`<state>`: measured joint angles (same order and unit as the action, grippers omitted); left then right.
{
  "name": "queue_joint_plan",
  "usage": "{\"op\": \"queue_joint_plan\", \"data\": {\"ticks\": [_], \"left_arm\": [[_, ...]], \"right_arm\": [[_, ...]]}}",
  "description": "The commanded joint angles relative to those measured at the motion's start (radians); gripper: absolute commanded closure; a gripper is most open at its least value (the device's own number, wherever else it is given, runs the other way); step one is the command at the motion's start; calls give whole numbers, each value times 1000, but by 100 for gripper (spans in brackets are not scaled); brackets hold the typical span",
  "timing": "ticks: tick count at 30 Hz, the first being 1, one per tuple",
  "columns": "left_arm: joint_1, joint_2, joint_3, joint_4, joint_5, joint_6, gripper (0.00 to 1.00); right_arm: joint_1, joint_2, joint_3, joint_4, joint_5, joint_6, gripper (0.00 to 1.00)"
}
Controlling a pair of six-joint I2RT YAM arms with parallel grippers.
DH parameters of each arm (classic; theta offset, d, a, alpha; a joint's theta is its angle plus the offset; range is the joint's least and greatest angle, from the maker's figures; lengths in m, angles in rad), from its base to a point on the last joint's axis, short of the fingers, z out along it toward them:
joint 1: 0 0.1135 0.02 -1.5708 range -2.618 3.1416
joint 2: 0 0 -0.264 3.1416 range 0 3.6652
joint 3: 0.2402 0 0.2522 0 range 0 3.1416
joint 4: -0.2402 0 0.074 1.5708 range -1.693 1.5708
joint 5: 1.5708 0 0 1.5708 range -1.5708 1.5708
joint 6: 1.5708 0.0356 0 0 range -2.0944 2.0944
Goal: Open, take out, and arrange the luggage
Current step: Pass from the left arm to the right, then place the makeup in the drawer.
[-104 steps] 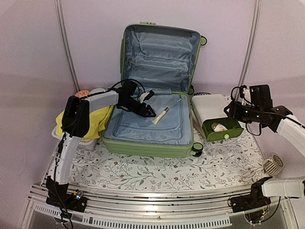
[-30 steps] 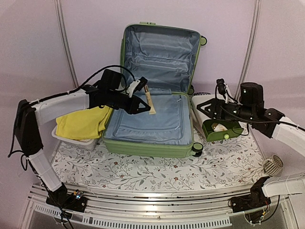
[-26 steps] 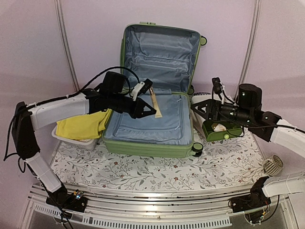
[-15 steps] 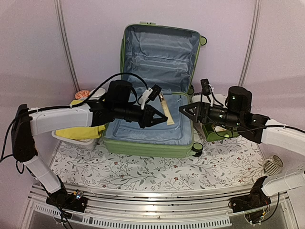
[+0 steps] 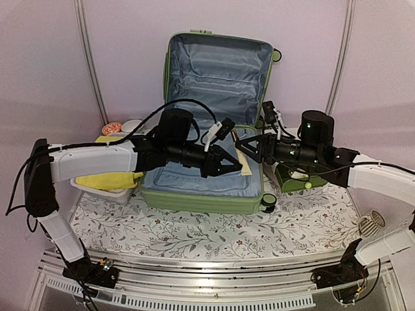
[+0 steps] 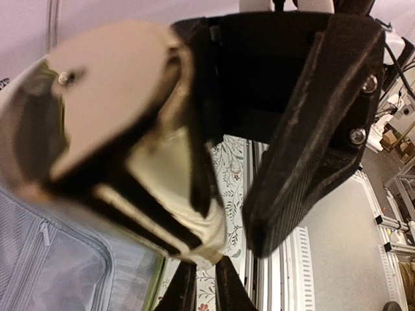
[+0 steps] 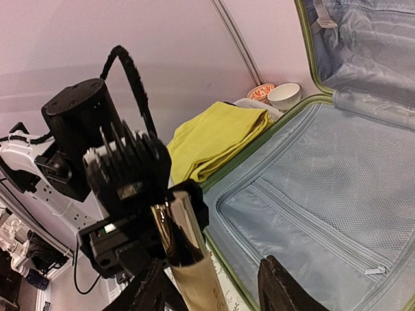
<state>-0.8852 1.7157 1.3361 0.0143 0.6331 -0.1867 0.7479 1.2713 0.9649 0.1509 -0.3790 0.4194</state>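
The luggage, a light-green hard-shell suitcase, lies open on the table with its lid upright against the back wall. Its grey-blue lining is bare. My left gripper reaches over the suitcase's right front part, shut on one end of a slim beige tube with a shiny gold cap. In the left wrist view my left gripper pinches the tube's pale end. My right gripper meets it from the right. In the right wrist view the right gripper stands open with the tube between its fingers.
A yellow cloth lies in a white basket left of the suitcase, with two small bowls behind it. A small green-and-white box sits right of the suitcase. A white round object lies on the floral mat.
My left arm lifted the tube off the lining and carried it right. My right arm swung left from the green box to meet it, its jaws narrowing around the tube.
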Motion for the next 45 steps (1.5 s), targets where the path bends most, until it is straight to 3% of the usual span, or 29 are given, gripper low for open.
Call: {"op": "queue_joint_plan", "data": {"ticks": [1,11,15,17,22,25,31,36,45], "left_arm": [[-30,32,61,-50,24,50,88],[-51,67,104,-98,-9,78,88],[-52,68,103,-100,-26,76,85],[-51,66,101,-99,-32,74,78],[-51,34,78,-86,-112,68,34],[-48,-18,52,-90,-176,93,27],[-35,-116,-9,-96,-318,138,26],[-15,-170,-58,-85,-364,145,26],[-2,-206,-97,-73,-386,133,27]], "right_arm": [[8,12,49,6,-26,-77,52],[8,-10,43,-7,-9,-102,75],[9,-35,21,-6,23,-100,91],[8,-50,11,-6,43,-96,92],[9,-104,-14,-40,139,-83,90],[8,-143,-15,-112,246,-91,90],[8,-259,-72,-217,524,-103,89],[-9,-320,-123,-310,838,17,88],[-125,-311,-144,-292,817,221,88]]}}
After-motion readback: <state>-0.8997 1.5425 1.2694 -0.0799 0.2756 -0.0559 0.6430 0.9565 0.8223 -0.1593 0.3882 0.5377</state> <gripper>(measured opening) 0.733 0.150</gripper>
